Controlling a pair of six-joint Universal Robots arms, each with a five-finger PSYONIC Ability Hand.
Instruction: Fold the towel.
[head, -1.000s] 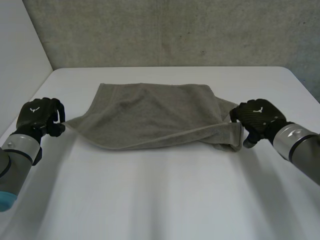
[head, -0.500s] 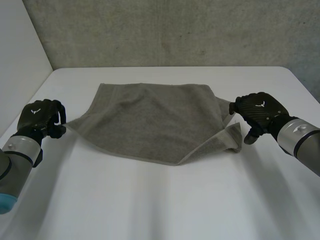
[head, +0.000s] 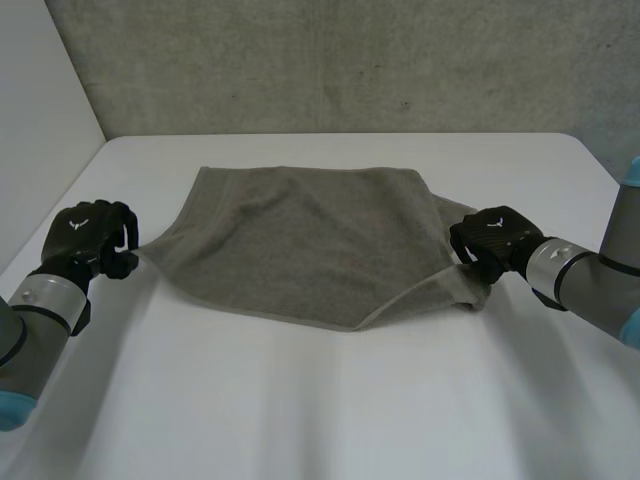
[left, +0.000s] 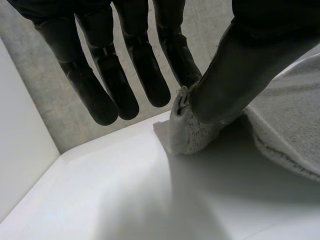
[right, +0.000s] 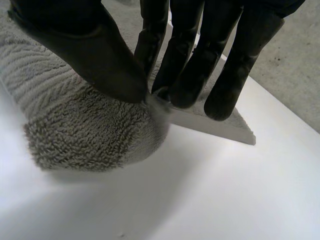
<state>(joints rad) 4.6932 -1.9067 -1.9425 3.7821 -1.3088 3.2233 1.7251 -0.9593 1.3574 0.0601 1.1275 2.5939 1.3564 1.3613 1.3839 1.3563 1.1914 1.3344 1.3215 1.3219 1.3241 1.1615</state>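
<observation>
While the grey towel (head: 310, 245) lies spread mid-frame on the white table (head: 320, 400), the left hand (head: 85, 235) at mid-left and the right hand (head: 490, 240) at mid-right each hold a corner. Left wrist view: the left thumb (left: 235, 75) and one finger pinch that corner, the other fingers straight. Right wrist view: the right thumb (right: 100, 55) and fingers pinch a bunched corner.

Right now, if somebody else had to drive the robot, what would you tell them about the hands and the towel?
Left hand: shut on the left near corner of the towel, pinched between thumb and finger.
Right hand: shut on the right near corner, thumb against fingers.
The towel lies spread on the white table, its near edge running to a point between the hands.
Done: both near corners gripped.
Left: no fold made yet; probably carry the corners over to the far edge.
</observation>
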